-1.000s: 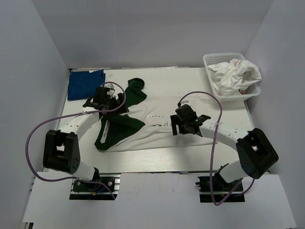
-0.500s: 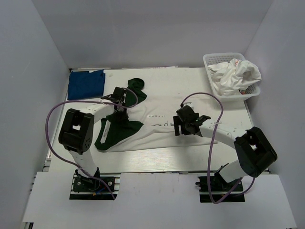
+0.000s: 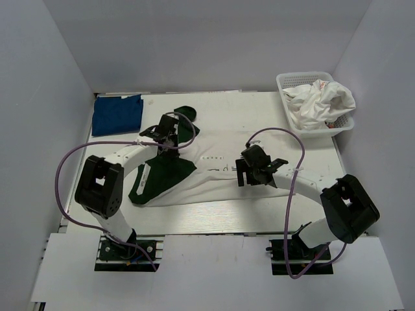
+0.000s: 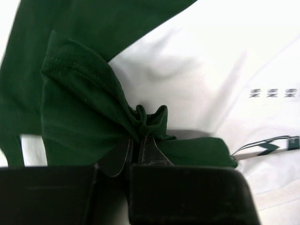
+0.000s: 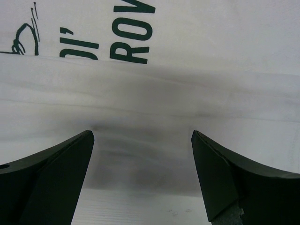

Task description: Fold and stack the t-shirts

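Note:
A white t-shirt (image 3: 202, 184) with dark green sleeves lies spread across the middle of the table. My left gripper (image 3: 168, 135) is at its far-left green sleeve (image 3: 187, 120). In the left wrist view that gripper (image 4: 138, 140) is shut on a bunched fold of the green sleeve (image 4: 79, 108). My right gripper (image 3: 254, 173) hovers over the shirt's right part. It stands open (image 5: 143, 140) just above the white cloth (image 5: 154, 89), near its green lettering (image 5: 131, 33). A folded dark blue t-shirt (image 3: 117, 115) lies at the back left. Crumpled white t-shirts (image 3: 321, 103) fill the basket.
The white lattice basket (image 3: 285, 81) stands at the back right corner. Grey walls close in the table on three sides. Both arms' purple cables loop above the table. Bare tabletop (image 3: 259, 113) shows behind the spread shirt.
My left gripper went from open to shut, pinching the green sleeve, and the left arm swung right and toward the back. The right gripper barely moved and stayed open.

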`<state>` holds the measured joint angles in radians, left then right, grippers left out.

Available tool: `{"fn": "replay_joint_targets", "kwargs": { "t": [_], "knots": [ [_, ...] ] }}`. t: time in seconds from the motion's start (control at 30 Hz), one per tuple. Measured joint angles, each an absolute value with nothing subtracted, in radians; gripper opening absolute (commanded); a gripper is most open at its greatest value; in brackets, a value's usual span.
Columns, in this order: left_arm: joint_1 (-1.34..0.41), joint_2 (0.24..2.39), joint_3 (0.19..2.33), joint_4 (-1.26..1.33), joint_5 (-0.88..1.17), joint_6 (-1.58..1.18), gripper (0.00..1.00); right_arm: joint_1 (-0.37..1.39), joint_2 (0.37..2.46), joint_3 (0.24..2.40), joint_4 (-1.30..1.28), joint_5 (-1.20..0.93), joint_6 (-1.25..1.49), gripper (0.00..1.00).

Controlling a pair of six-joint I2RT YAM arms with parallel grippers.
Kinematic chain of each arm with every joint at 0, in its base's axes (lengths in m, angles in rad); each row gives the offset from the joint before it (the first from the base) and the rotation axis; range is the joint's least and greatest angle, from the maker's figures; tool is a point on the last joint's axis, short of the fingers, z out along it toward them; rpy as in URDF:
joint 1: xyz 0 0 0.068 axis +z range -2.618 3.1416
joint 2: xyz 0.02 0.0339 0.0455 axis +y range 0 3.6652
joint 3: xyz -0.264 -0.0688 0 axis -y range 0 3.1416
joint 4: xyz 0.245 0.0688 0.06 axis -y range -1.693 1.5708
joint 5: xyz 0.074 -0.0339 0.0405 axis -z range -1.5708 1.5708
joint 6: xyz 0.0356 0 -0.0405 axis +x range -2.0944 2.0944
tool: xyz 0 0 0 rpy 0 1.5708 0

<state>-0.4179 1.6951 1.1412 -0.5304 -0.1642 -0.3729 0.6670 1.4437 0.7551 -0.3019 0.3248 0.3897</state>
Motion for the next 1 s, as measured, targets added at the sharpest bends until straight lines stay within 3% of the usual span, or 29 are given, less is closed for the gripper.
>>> {"fn": "replay_joint_targets", "kwargs": {
  "t": [0.13,0.2,0.23,0.3,0.33,0.67,0.83,1.0],
  "knots": [
    [-0.437,1.689,1.142,-0.435,-0.154,-0.282,0.0,0.667,1.438,0.75,-0.283,0.313,0.39,0.9],
    [-0.443,1.689,1.142,-0.391,-0.147,-0.238,0.16,0.667,1.435,0.747,-0.28,0.311,0.39,0.9],
    [-0.445,1.689,1.142,-0.371,-0.144,-0.215,0.51,0.667,1.433,0.744,-0.278,0.311,0.39,0.9],
    [-0.447,1.692,1.142,-0.329,-0.139,-0.175,0.92,0.667,1.431,0.74,-0.278,0.312,0.392,0.9],
    [-0.447,1.693,1.142,-0.312,-0.138,-0.159,1.0,0.667,1.431,0.74,-0.278,0.312,0.392,0.9],
    [-0.447,1.663,1.138,-0.294,-0.169,-0.161,1.0,0.667,1.391,0.738,-0.277,0.336,0.413,0.9],
    [-0.441,1.486,1.001,-0.25,-0.146,-0.226,1.0,0.661,1.385,0.744,-0.299,0.39,0.47,0.9],
    [-0.427,1.485,1.023,-0.247,-0.165,-0.288,1.0,0.601,1.442,0.867,-0.365,0.429,0.549,0.9]
  ]
}}
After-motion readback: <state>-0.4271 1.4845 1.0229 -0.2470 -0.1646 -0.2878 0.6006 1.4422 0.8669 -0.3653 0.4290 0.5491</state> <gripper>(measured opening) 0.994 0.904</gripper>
